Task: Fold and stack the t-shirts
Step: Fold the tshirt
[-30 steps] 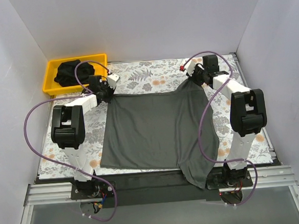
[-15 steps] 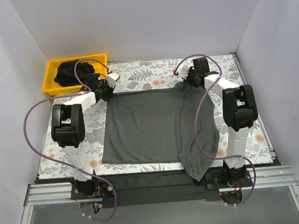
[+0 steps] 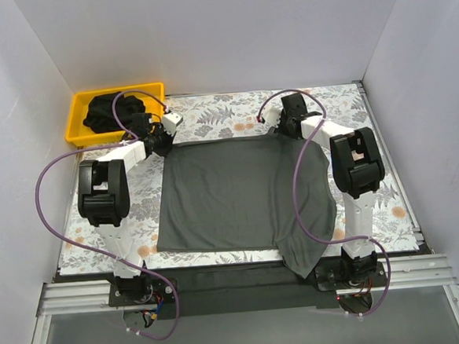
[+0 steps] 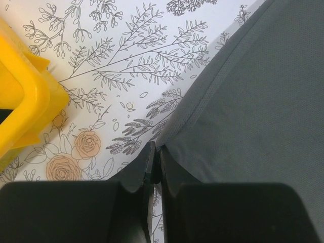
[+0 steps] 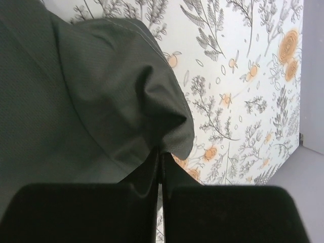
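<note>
Overhead, a dark grey t-shirt (image 3: 231, 191) lies spread flat in the centre of a floral-patterned table (image 3: 217, 114), its lower right part drooping over the table's bottom edge. At the shirt's upper left corner the left gripper (image 4: 154, 156) has its jaws pressed together, pinching the hem. At the upper right corner the right gripper (image 5: 158, 158) is likewise closed on a bunched fold. More dark t-shirts (image 3: 109, 111) sit heaped in a yellow tray (image 3: 75, 129) at the upper left. The cloth looks light, limp and quick to wrinkle, so it is probably best held by corners and hems, kept taut.
</note>
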